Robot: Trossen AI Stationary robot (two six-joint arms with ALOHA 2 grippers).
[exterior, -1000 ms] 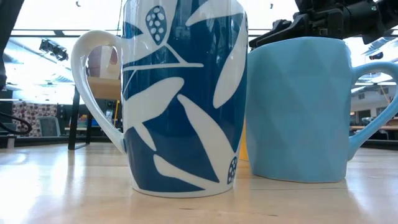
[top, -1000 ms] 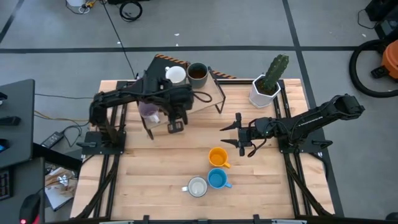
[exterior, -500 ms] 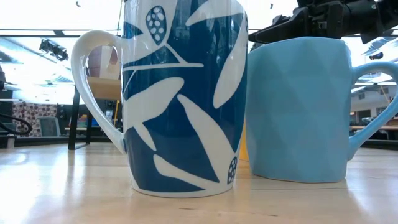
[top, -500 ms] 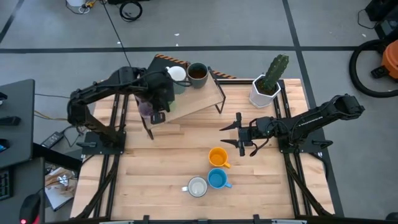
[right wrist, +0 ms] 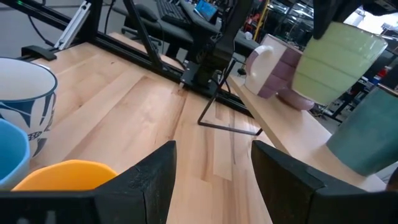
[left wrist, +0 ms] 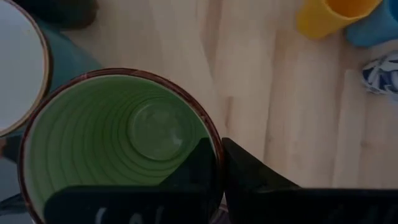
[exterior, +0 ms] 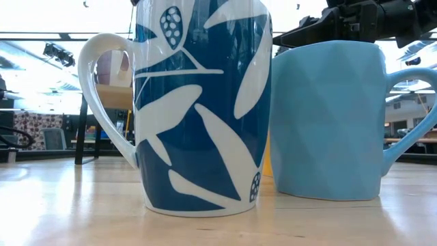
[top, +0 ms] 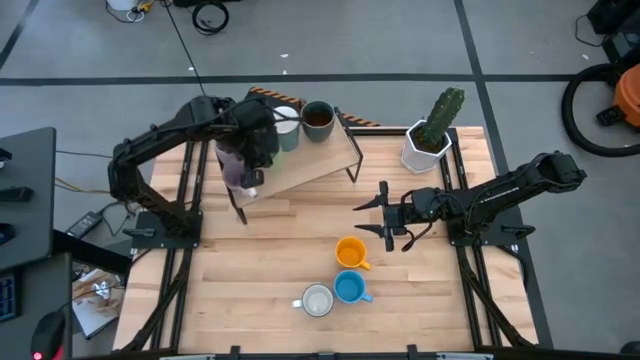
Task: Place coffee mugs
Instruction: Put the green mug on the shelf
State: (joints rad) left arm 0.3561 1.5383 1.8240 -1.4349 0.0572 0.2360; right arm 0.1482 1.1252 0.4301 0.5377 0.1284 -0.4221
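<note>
My left gripper (top: pixel 252 170) is over the left end of the wooden shelf (top: pixel 320 165), shut on a green mug (left wrist: pixel 118 137), also (right wrist: pixel 339 62). The green mug is upright next to a purple mug (right wrist: pixel 273 68), also (top: pixel 237 178), which stands on the shelf. A teal mug (right wrist: pixel 370 134) with a white inside and a grey-teal mug with a dark brown inside (top: pixel 317 117) stand at the shelf's far side. My right gripper (top: pixel 385 222) is open above the table right of centre, holding nothing. Orange (top: pixel 350 252), blue (top: pixel 349 288) and blue-and-white patterned (top: pixel 317 300) mugs stand on the table near its near edge. My left gripper holds the green mug by its brown-edged rim (left wrist: pixel 214 134), one finger (left wrist: pixel 199 171) inside the mug and the other (left wrist: pixel 255 183) outside. The fingers come from above, pointing down. The mug stays upright; whether its base touches the shelf I cannot tell.
A white faceted pot with a cactus (top: pixel 430 135) stands at the table's far right. The shelf's black metal leg (right wrist: pixel 227 118) stands on the table. Bare wood lies between the shelf and the three near mugs. In the low view the patterned mug (exterior: pixel 201 102) and blue mug (exterior: pixel 328 116) fill the foreground.
My left gripper has moved toward the table's left and far edge, from the shelf's near edge to above its left end by the purple mug. The right arm has kept still.
</note>
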